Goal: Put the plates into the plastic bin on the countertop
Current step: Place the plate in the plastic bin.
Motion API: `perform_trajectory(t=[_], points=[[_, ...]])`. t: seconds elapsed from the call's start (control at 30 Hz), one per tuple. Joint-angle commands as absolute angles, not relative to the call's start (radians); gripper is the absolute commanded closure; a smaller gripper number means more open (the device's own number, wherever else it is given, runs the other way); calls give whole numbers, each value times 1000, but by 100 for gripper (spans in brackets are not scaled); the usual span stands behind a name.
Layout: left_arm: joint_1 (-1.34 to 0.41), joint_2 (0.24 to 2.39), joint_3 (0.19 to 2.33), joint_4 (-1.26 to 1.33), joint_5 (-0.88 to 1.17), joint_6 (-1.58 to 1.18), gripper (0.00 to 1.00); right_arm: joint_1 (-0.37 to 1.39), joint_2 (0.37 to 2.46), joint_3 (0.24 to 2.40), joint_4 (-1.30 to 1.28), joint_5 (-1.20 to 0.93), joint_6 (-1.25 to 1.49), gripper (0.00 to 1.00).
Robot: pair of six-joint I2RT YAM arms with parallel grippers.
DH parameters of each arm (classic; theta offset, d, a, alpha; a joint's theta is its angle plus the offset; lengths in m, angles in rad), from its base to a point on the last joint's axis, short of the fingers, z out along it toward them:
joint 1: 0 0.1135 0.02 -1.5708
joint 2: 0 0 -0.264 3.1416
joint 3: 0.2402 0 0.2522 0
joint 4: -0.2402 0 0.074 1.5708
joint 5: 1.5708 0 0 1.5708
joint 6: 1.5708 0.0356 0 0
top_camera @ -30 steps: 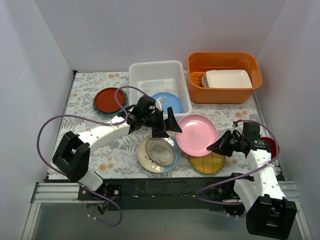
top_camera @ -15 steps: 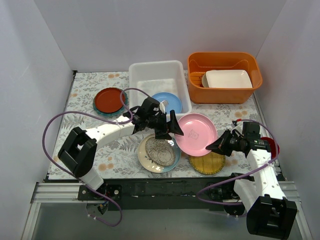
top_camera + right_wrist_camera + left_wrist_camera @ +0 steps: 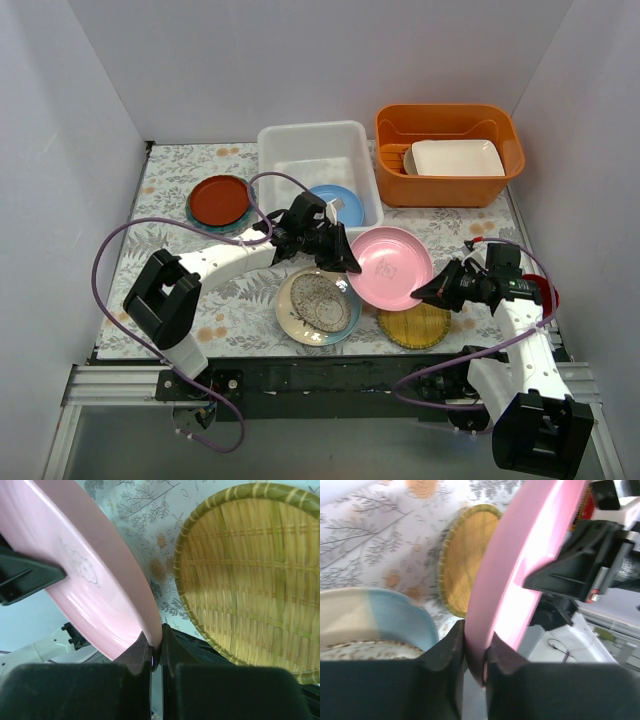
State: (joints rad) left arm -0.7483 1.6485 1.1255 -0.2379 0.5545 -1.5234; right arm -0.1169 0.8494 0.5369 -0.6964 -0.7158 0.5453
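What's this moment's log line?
pink plate: raised, tilted | left jaws: shut on rim | right jaws: shut on opposite rim | plastic bin: not reached

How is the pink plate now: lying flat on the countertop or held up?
Held up, tilted: the pink plate is pinched at opposite rims by the left hand and the right hand.

A smooth, glossy finish with bright highlights is shown by the pink plate (image 3: 392, 266). The yellow plate (image 3: 250, 575) is woven from coarse, straw-like strips. The plastic bin (image 3: 300, 160) is made of translucent white plastic, the orange tub (image 3: 450, 192) of opaque plastic. The tabletop (image 3: 165, 170) is covered by a matt printed sheet.
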Motion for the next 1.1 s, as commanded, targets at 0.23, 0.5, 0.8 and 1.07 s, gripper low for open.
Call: perform_trajectory(t=[0.23,0.5,0.8,1.07], points=[[-756,1635,1157,-225,557,-1543,100,-110,828,568,-657,-798,515,99],[-756,1629,1169,-244,542,-1532,100,-110,822,565,-637,-818,518,79],[-756,1629,1187,-262,532,-1517,100,-110,781,563,-663,-822,479,37],[-755,1629,1195,-261,526,-1519,100,-110,741,552,-669,-818,479,14]])
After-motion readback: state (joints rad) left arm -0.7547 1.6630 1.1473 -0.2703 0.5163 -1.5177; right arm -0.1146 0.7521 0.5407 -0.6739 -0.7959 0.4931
